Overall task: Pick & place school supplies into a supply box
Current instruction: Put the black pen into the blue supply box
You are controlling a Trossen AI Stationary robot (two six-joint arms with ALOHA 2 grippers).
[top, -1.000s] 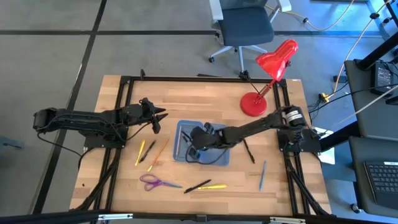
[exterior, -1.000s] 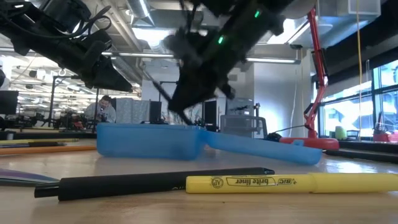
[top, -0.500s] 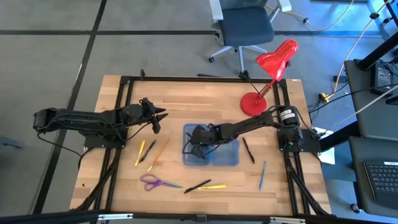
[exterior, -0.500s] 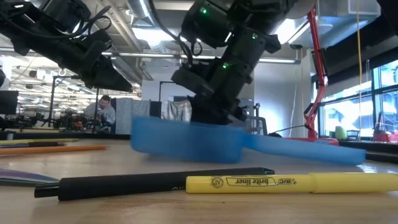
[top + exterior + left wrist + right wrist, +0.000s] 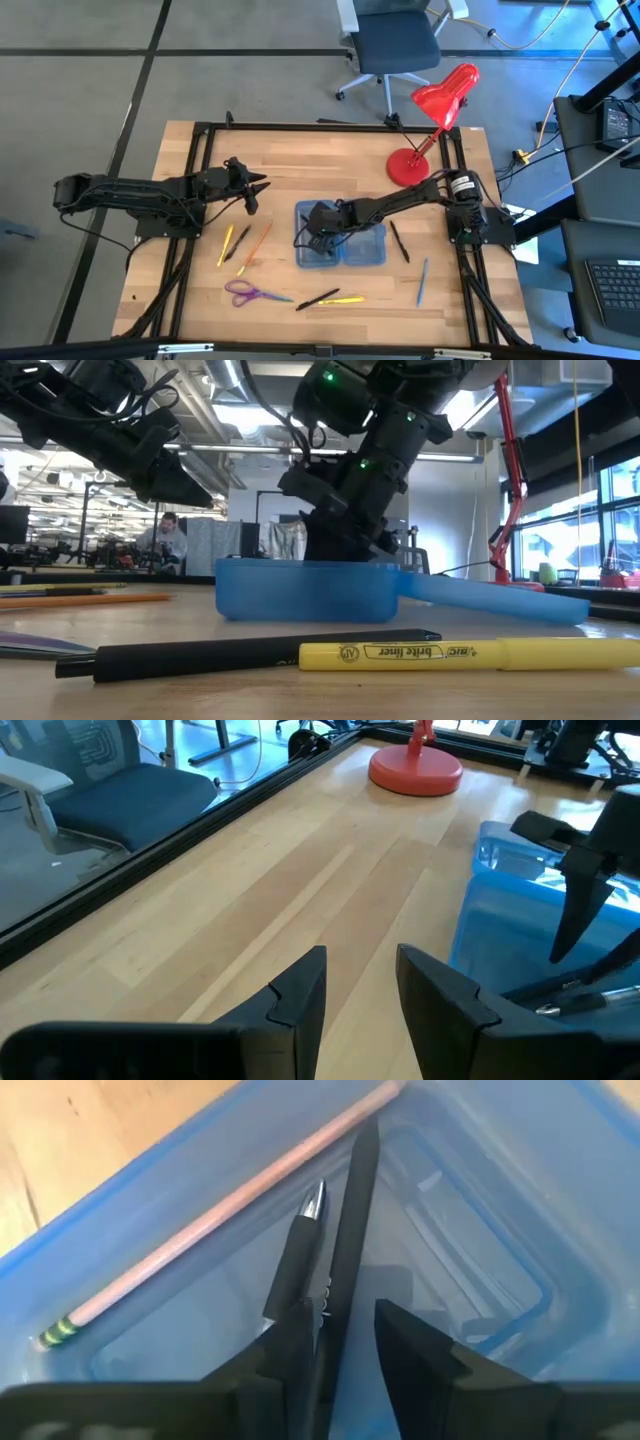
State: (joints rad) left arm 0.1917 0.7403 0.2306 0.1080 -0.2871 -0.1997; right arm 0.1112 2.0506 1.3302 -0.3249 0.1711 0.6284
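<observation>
the blue box (image 5: pixel 340 246) lies open near the middle of the table (image 5: pixel 320 160), its two halves side by side. in the right wrist view a wood-coloured pencil (image 5: pixel 215 1208) rests along one inner wall of the box, and a black pen (image 5: pixel 297 1256) with a silver tip lies beside a second dark pen (image 5: pixel 350 1210) on the box floor. the right gripper (image 5: pixel 318 226) reaches down into the left half of the box; its fingers (image 5: pixel 412 1345) stand slightly apart with the black pen's end just between them, and i cannot tell whether they grip it.

around the box lie more supplies: a yellow pencil (image 5: pixel 226 243), a black pen (image 5: pixel 238 243) and an orange pencil (image 5: pixel 256 247) to its left, purple scissors (image 5: pixel 248 293) toward the front left, a black marker (image 5: pixel 250 654) and a yellow highlighter (image 5: pixel 460 652) end to end at the front, a dark pen (image 5: pixel 399 241) just right of the box and a blue pen (image 5: pixel 421 281) farther right.

the left gripper (image 5: pixel 255 187) hovers over bare wood left of the box, fingers (image 5: pixel 300 995) a little apart and empty. a red lamp (image 5: pixel 430 130) stands at the back right.
</observation>
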